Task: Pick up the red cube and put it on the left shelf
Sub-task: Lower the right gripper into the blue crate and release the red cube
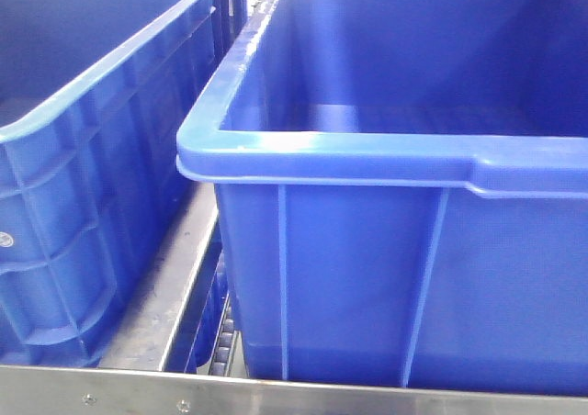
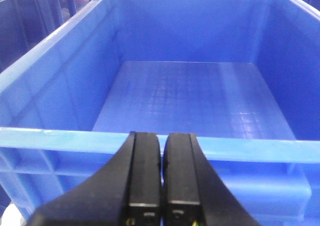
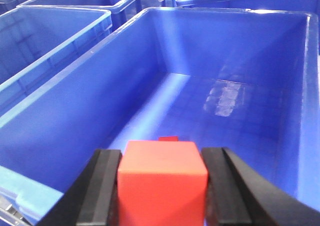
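Note:
In the right wrist view my right gripper (image 3: 163, 158) is shut on the red cube (image 3: 162, 183), a bright red block held between the two black fingers above the near end of a blue crate (image 3: 75, 96). A small red patch (image 3: 168, 138) shows just beyond the cube, low in the crate. In the left wrist view my left gripper (image 2: 161, 138) is shut and empty, its fingers pressed together just in front of the near rim of another blue crate (image 2: 60, 138). Neither gripper shows in the front view. No shelf is visible.
The front view shows two blue crates, one at the right (image 1: 386, 153) and one at the left (image 1: 101, 94), on a metal frame (image 1: 165, 314) with a narrow gap between them. More blue crates (image 3: 50, 31) stand to the left and behind in the right wrist view.

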Available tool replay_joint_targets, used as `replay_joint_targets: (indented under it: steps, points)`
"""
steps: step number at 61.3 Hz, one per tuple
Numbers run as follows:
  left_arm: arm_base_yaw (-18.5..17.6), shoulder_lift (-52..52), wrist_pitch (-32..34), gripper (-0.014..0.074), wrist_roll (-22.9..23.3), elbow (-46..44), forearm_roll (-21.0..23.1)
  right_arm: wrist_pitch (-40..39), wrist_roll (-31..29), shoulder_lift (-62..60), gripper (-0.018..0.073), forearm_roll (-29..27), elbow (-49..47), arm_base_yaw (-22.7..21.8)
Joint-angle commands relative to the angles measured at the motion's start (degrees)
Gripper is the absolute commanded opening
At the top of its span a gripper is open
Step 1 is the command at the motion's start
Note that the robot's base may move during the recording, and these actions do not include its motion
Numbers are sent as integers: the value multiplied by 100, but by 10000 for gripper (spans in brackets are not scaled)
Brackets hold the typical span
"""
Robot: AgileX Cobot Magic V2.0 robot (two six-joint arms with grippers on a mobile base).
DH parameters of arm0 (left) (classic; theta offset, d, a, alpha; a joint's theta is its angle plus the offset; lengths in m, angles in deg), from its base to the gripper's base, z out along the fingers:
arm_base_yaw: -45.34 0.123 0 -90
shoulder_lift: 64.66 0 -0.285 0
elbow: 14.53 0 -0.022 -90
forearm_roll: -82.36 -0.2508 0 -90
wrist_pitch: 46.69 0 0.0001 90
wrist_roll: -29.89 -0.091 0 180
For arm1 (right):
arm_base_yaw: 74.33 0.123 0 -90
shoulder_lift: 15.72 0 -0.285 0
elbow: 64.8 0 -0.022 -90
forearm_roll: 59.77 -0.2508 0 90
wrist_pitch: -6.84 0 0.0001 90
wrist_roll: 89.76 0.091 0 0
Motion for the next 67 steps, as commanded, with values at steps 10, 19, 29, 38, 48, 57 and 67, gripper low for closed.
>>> replay_joint_targets:
  steps: [10,19,29,38,48,57,67]
  points:
    - [-7,-95,498,102,5,132,28,-541,-47,64,139,41,-154,-33]
    - [-7,-95,498,102,5,132,28,-530,-47,64,139,41,-154,-33]
    - [-7,-95,498,102,5,132,28,-530,-47,64,139,41,-154,-33]
    - [-7,-95,498,102,5,132,28,-536,-47,64,139,41,-154,-33]
    - [-7,-95,498,102,5,132,28,-576,-47,64,139,41,-154,-33]
    - [-7,-95,498,102,5,132,28,-508,-47,113,139,41,-435,-33]
    - [-7,-95,498,102,5,132,28,529,-47,910,139,41,-1538,-33]
